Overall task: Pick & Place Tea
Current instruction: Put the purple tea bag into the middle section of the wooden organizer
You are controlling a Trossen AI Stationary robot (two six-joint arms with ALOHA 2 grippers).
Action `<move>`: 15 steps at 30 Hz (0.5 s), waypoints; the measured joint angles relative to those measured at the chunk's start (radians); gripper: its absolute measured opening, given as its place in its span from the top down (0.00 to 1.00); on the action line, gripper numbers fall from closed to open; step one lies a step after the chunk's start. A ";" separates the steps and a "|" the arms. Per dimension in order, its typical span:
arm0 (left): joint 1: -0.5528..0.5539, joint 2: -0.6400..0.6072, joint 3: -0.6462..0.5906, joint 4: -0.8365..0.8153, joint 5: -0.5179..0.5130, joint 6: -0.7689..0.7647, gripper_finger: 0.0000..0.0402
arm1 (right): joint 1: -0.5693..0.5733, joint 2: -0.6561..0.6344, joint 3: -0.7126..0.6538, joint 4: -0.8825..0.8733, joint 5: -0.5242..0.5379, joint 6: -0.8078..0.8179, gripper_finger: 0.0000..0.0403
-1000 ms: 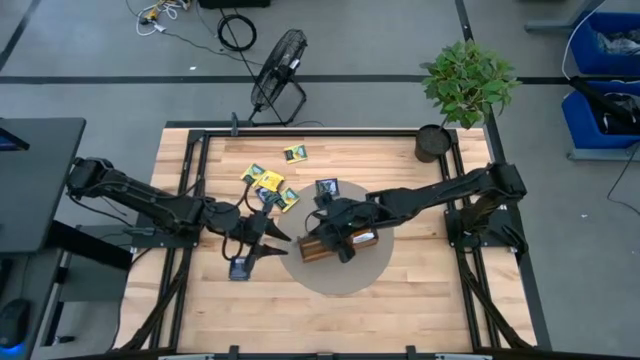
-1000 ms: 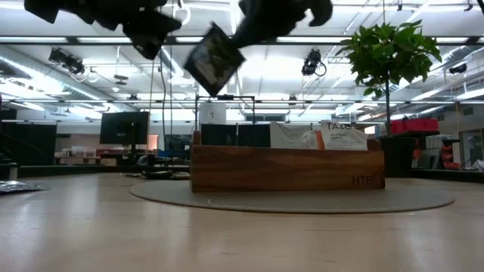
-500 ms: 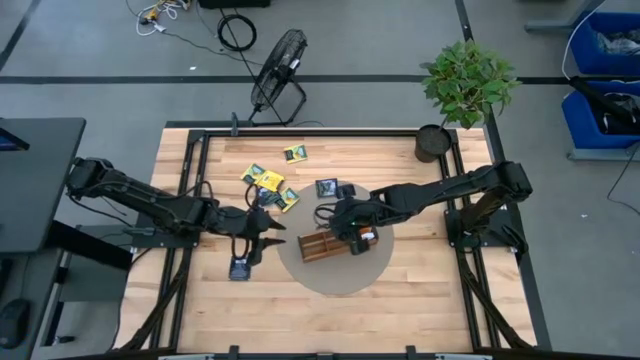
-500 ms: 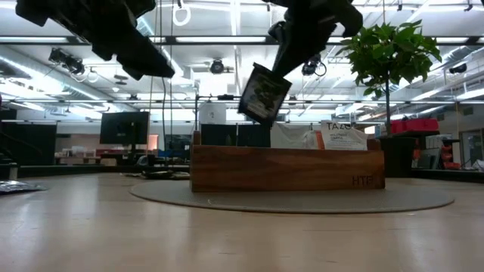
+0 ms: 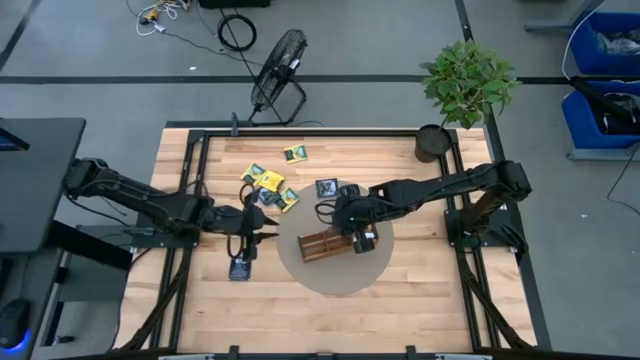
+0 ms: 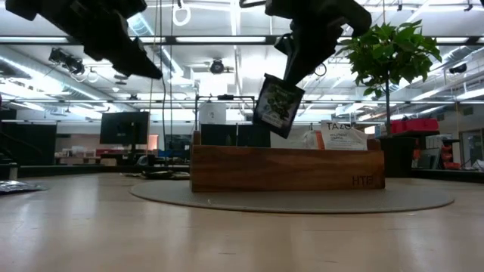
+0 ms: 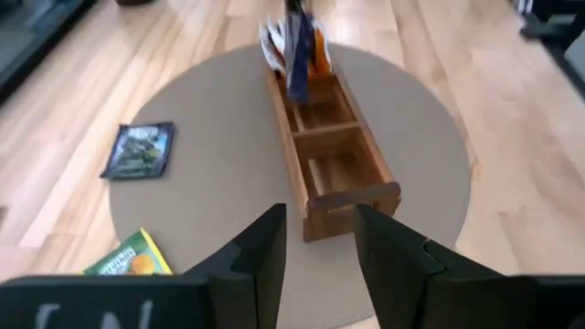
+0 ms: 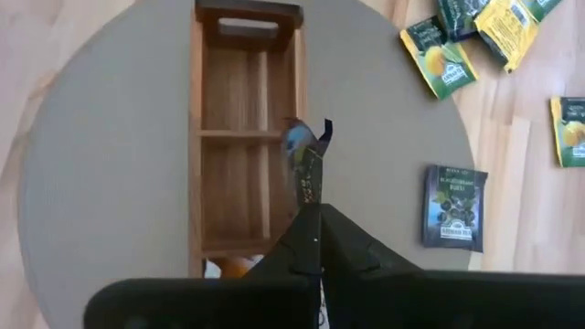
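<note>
My right gripper [image 5: 350, 218] is shut on a dark tea sachet [image 6: 278, 106] above the brown three-compartment wooden tray [image 5: 322, 244], which stands on a round grey mat [image 5: 300, 272]. White and orange sachets [image 6: 344, 136] stand upright in one end compartment. My left gripper [image 7: 315, 242] hovers open and empty over the mat's left edge, pointing at the tray's end [image 7: 352, 206]. Loose sachets lie flat: a yellow-and-green cluster [image 5: 266, 183], one yellow-and-green sachet [image 5: 295, 153], one dark sachet [image 5: 327, 187], and another dark sachet [image 5: 240, 268]. My right gripper pinches the dark sachet by its upper edge [image 8: 314, 196] between its two fingers, coming from above and slanting down. The sachet hangs tilted below the fingers [image 6: 296, 64], its lower corner [image 6: 275, 133] just above the tray's rim.
A potted plant [image 5: 463, 85] stands at the table's far right corner. A black fan [image 5: 277, 70] and cables lie on the floor beyond the far edge. Bare wood stretches along the near side of the table [image 5: 330, 320].
My right gripper has carried the dark sachet toward the table's right edge along the tray and a little down, tipping steeper; the sachet now hangs closer to the tray's rim. My left gripper has drawn back toward the left edge, and its fingers stand closer together, still apart.
</note>
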 joint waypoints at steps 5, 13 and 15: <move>0.000 -0.085 0.000 -0.039 -0.027 0.032 0.67 | 0.002 0.000 0.000 0.002 -0.003 -0.007 1.00; 0.000 -0.152 0.000 -0.049 -0.043 0.033 0.67 | -0.012 0.037 0.001 -0.009 -0.050 -0.007 1.00; 0.000 -0.151 0.000 -0.044 -0.043 0.033 0.67 | -0.012 0.050 0.001 -0.013 -0.050 0.000 1.00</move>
